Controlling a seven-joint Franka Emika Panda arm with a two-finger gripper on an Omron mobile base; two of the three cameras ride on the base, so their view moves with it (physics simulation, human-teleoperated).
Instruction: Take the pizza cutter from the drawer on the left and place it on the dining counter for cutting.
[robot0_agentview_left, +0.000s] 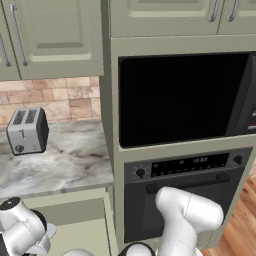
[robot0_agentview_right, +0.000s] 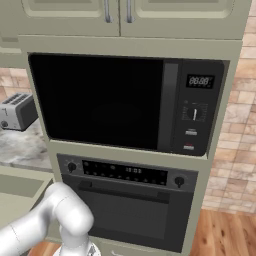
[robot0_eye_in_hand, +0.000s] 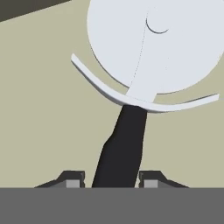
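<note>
Pizza cutter (robot0_eye_in_hand: 131, 100) lies on the olive-beige floor of the open drawer (robot0_eye_in_hand: 43, 122), seen from the hand view with its pale round wheel toward the top and its slim black handle running down between the two dark fingertips (robot0_eye_in_hand: 73, 178) of the claw (robot0_eye_in_hand: 111, 179). The claw straddles the handle, one tip on each side with a thin gap showing on either side, so it looks set around the handle but not quite clamped; the tips are cut off at the bottom of the view, so contact lower down cannot be ruled out. Taking the handle and not the wheel makes sense, since the narrow stick fits between the tips while the wide flat wheel would not. From the left base view the arm bends down toward the drawer at lower left, beside the oven (robot0_agentview_left: 185, 200) and below the small marble desk (robot0_agentview_left: 60, 165) with the toaster (robot0_agentview_left: 27, 131). Lifting and carrying to the dining desk remain undone.
</note>
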